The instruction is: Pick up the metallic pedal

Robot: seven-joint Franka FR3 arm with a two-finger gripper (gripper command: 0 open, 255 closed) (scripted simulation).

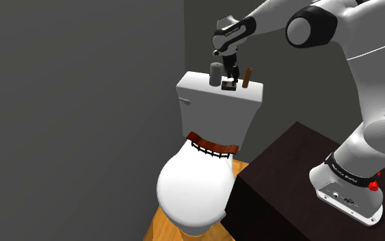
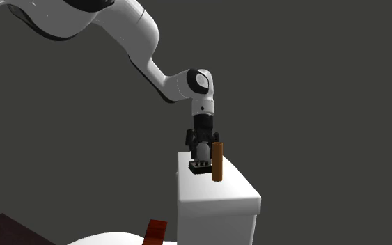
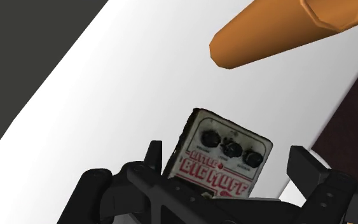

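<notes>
Two black fingers [image 3: 153, 159] of the all-black claw [image 1: 230, 79] stand apart, open, straddling the small silvery box pedal with three black knobs [image 3: 225, 149], which lies between them on the white toilet-tank lid [image 3: 139, 95], not yet clasped. Approach looks done; closing and lifting remain.

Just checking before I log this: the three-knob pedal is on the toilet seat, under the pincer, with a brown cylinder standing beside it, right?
Not quite. The pedal sits on the tank top, not the seat; the shoulder view shows it. It is under the pincer, with the brown cylinder standing beside it.
</notes>
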